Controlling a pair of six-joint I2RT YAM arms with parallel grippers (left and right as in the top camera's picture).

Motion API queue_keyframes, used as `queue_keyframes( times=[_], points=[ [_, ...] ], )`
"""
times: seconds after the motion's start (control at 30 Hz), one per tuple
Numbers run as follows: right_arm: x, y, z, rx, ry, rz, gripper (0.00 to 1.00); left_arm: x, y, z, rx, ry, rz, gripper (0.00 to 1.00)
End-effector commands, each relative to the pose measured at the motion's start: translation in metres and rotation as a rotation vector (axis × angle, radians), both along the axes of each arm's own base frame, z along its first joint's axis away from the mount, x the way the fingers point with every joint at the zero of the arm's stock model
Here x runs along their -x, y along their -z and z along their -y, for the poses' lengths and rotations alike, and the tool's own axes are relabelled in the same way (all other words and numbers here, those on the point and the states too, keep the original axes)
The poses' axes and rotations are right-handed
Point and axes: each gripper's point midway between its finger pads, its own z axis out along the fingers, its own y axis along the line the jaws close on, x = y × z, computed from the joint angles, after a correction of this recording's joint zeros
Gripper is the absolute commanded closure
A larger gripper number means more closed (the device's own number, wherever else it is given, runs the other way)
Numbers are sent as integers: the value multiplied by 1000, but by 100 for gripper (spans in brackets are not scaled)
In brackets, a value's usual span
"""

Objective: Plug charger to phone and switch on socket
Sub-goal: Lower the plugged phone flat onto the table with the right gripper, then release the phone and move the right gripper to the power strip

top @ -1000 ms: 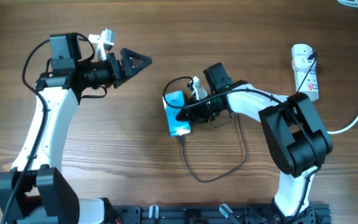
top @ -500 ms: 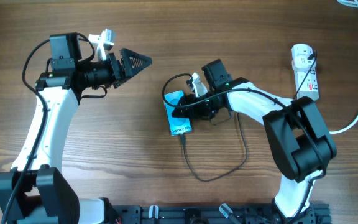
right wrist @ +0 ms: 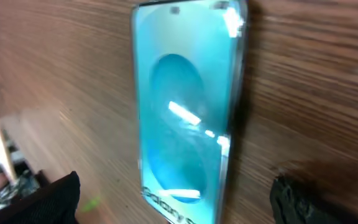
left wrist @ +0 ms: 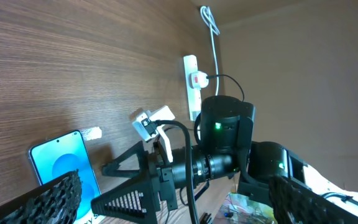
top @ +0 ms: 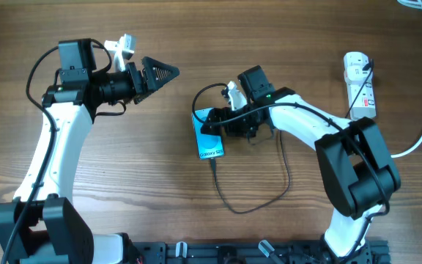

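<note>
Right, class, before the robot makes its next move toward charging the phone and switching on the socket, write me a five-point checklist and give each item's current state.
1. Right gripper open and empty, over the phone: ok.
2. The phone lies flat, screen up and lit: ok.
3. Charger tip lies at the phone's text end, but whether it is seated in the port: cannot tell.
4. Socket switch position is too small to read: cannot tell.
5. Left gripper open, empty and well away from the phone: ok.
</note>
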Motion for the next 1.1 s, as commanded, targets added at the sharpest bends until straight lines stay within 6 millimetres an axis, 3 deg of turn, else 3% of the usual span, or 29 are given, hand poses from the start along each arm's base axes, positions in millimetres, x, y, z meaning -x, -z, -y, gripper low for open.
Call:
queue_keyframes(
  times=[0.0, 0.1, 0.2, 0.37, 0.53, 0.63, 0.7, 0.77, 0.83, 0.9, 1.0, 1.07],
  points=[
    [2, 44, 52, 304, 65, -12, 1, 0, -9, -2, -6, -7, 26, 0],
    [-8, 12, 50, 296, 77, 32, 0, 0, -9, -2, -6, -7, 26, 0],
    [-16, -9, 74, 427, 113, 97, 0, 0, -9, -2, -6, -8, 26, 0],
    [-25, -66, 82, 436, 104, 242, 0, 0, -9, -2, -6, -7, 26, 0],
    [-23, -73, 86, 447, 110, 246, 0, 0, -9, -2, -6, -7, 26, 0],
    [-37, -111, 99, 472, 214, 279, 0, 0, -9, -2, -6, -7, 26, 0],
    [-57, -147, 127, 517, 345, 334, 0, 0, -9, -2, -6, -7, 26, 0],
    [-77, -168, 166, 590, 484, 374, 0, 0, -9, -2, -6, -8, 26, 0],
    [-94, -175, 222, 667, 662, 394, 0, 0, -9, -2, -6, -7, 26, 0],
    [-105, -177, 257, 675, 765, 392, 1, 0, -9, -2, -6, -7, 26, 0],
    [-120, -181, 326, 634, 1029, 378, 0, 0, -9, -2, -6, -7, 26, 0],
    [-130, -187, 352, 568, 1105, 400, 0, 0, -9, -2, -6, -7, 26, 0]
  ],
)
